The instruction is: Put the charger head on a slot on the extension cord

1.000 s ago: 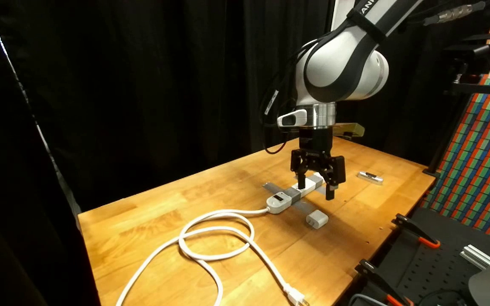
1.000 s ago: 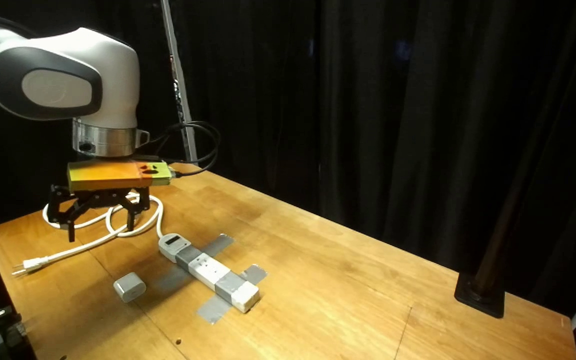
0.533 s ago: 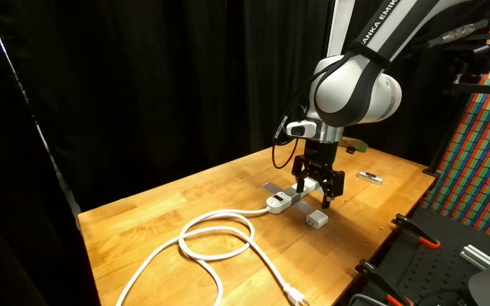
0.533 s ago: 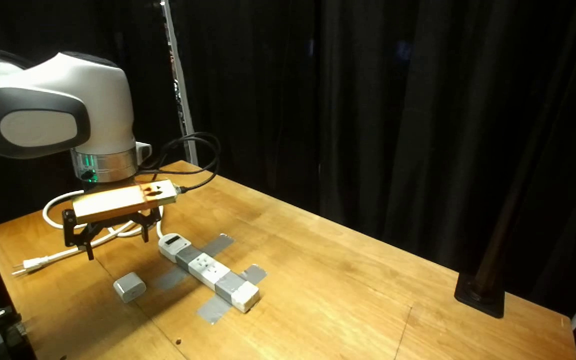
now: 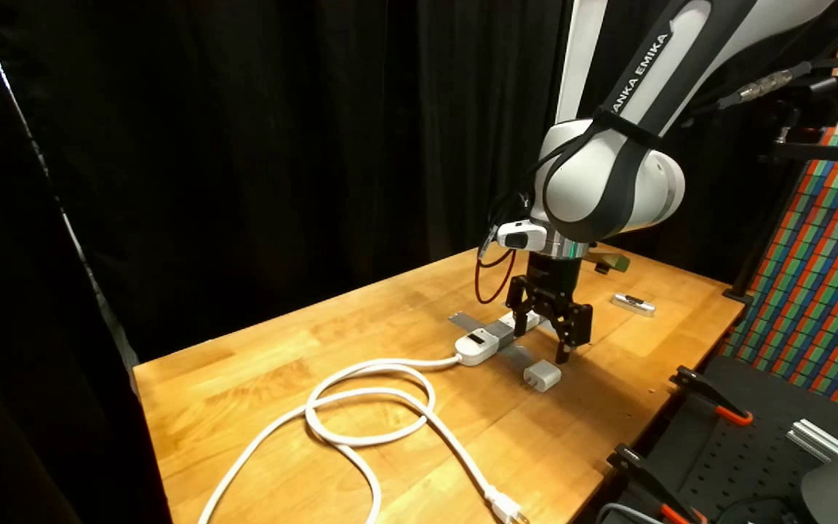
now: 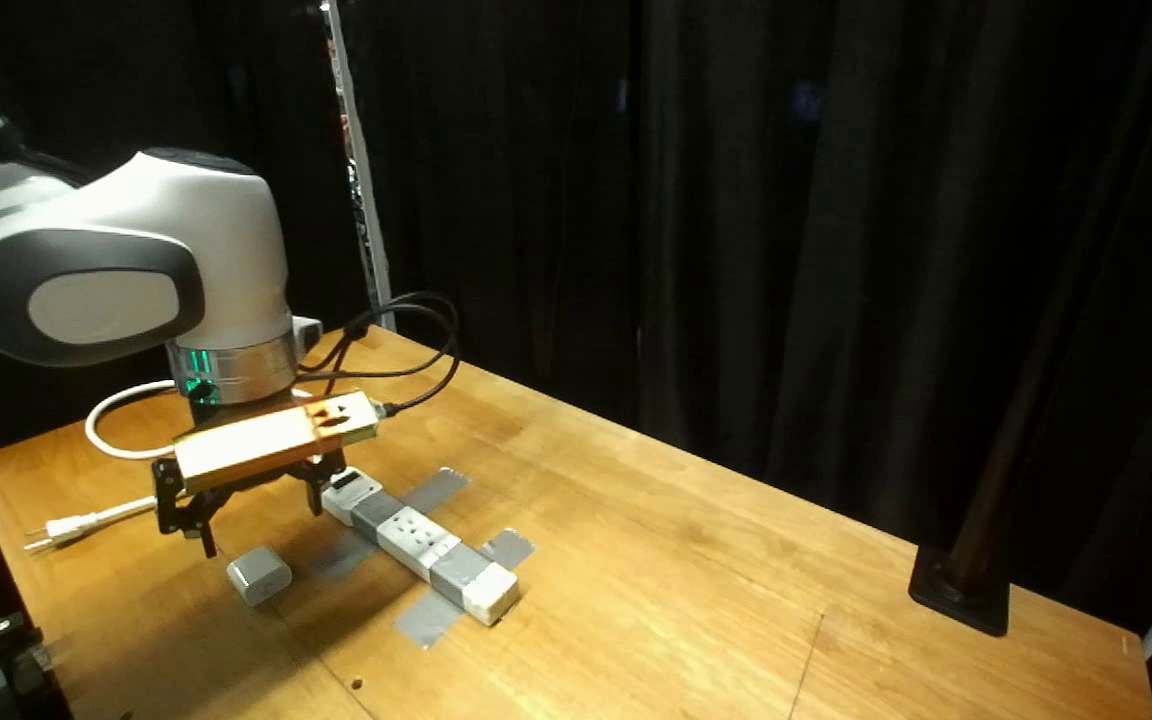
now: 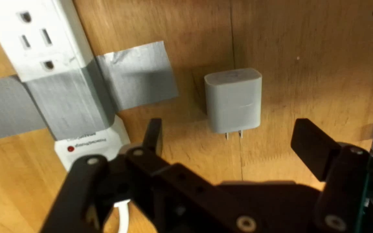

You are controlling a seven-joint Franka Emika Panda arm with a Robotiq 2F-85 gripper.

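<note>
One second on: lowered black two-finger gripper (image 7: 228,135), spread wide, empty, toward small white boxy charger head (image 7: 233,100), right of centre in wrist view. Likely nearing grasp, before plugging into long white extension cord (image 7: 33,59), upper left.

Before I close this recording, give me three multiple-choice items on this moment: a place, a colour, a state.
1. Where is the charger head relative to the extension cord?
A) Plugged into it
B) On the tabletop, apart from it
C) Lying on top of it

2. What colour is the tape across the extension cord?
A) Silver-grey
B) Red
C) Green

3. How do the jaws stand?
A) Shut on the charger head
B) Shut on the extension cord
C) Open, gripping nothing

1 B: in the wrist view, tabletop shows between them.
2 A: it looks so in all three views.
3 C: in the wrist view they stand wide apart, clear of the charger head.
</note>
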